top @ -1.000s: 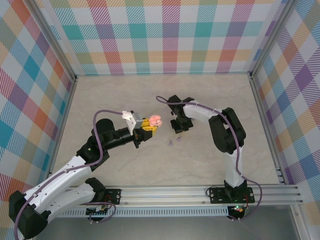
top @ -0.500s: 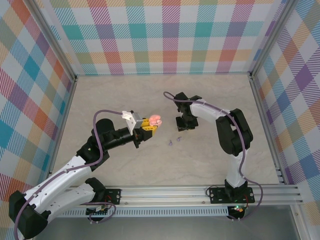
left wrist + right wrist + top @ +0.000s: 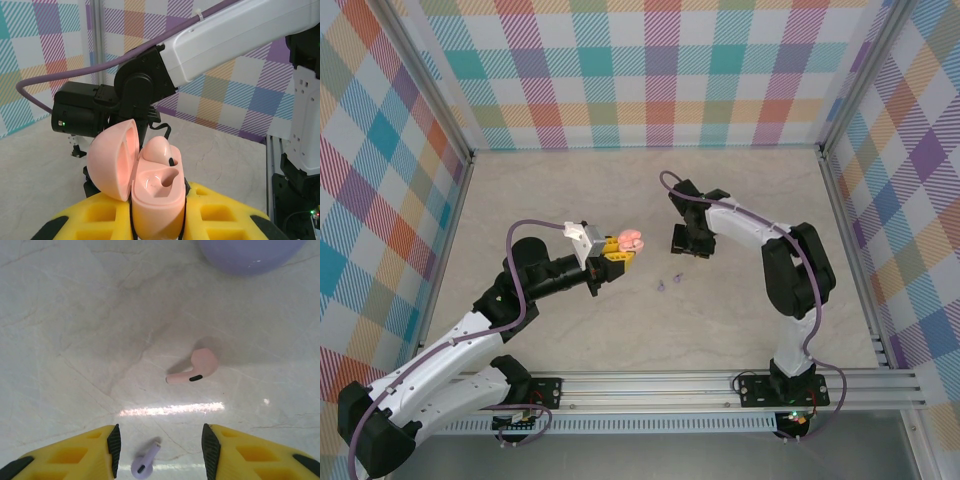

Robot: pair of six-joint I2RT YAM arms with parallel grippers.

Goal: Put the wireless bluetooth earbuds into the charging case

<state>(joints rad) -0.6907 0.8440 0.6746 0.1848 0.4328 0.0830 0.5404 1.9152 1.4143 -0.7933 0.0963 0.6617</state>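
My left gripper (image 3: 617,252) (image 3: 157,222) is shut on the pale pink charging case (image 3: 630,240) (image 3: 155,195), held above the table with its lid (image 3: 112,160) swung open to the left. One pink earbud (image 3: 161,148) sits in the far socket; the near socket (image 3: 162,180) is bare. My right gripper (image 3: 686,243) (image 3: 161,450) hangs open over the table, to the right of the case and apart from it. A second pink earbud (image 3: 196,368) lies on the table ahead of its fingers. A lilac earbud (image 3: 145,463) (image 3: 663,286) lies below, between the fingertips (image 3: 114,445).
Another lilac earbud (image 3: 677,278) lies close to the first. A rounded lilac object (image 3: 250,252) sits at the top of the right wrist view. Plaid walls (image 3: 650,75) and metal rails (image 3: 850,250) enclose the marble table (image 3: 570,190).
My right gripper has drawn back to the right, away from the case, and its jaws have opened. The left arm and the case have stayed still.
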